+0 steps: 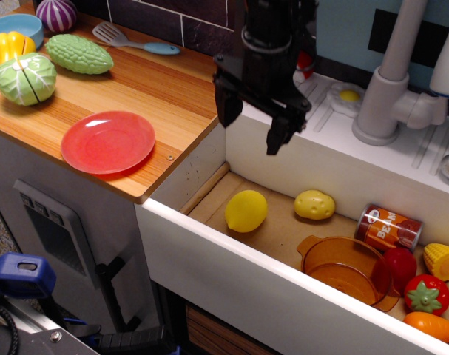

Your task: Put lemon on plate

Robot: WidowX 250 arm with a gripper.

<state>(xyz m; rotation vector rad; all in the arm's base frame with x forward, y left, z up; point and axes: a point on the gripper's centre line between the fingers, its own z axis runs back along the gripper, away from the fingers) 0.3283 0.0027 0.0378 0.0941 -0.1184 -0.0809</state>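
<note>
Overhead, claw (252, 130) above sink (283, 229).

Place: a toy play kitchen, with a robot working at it.
Table: a wood-grain table (165, 89) stands beside a white sink (209, 244) with ribbed draining boards.
Tap: a grey plastic tap (390, 81) rises at the back right.
Wall: dark tiles (187, 22) run behind the table.
Food: plastic cabbage (26, 78), onion (58, 13), lemon (246, 211), potato (314, 205), corn (442, 261), carrot (431, 326), tomato (426, 294), fried egg (348, 97).
Dishes: a red plate (108, 141), a blue bowl (9, 26), an orange pot (346, 270), a spatula (132, 41), a can (389, 228).
Robot: a black tool (252, 126) hangs over the sink's edge.
</note>
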